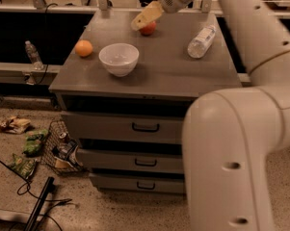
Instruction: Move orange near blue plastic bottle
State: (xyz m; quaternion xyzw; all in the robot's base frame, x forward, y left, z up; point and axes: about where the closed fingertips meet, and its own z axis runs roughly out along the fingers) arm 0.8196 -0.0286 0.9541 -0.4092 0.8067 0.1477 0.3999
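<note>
Camera view put your gripper above the red apple at the table's back edge, its opening impossible to tell; the orange lay to its left by the left edge, the blue plastic bottle by the right edge.

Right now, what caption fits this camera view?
The gripper hovers by the red apple; orange sits left on the cabinet, blue plastic bottle lies right.

Gripper is hovering just over red apple. Orange is sitting L of bowl, w/ blue plastic bottle lying far R.
</note>
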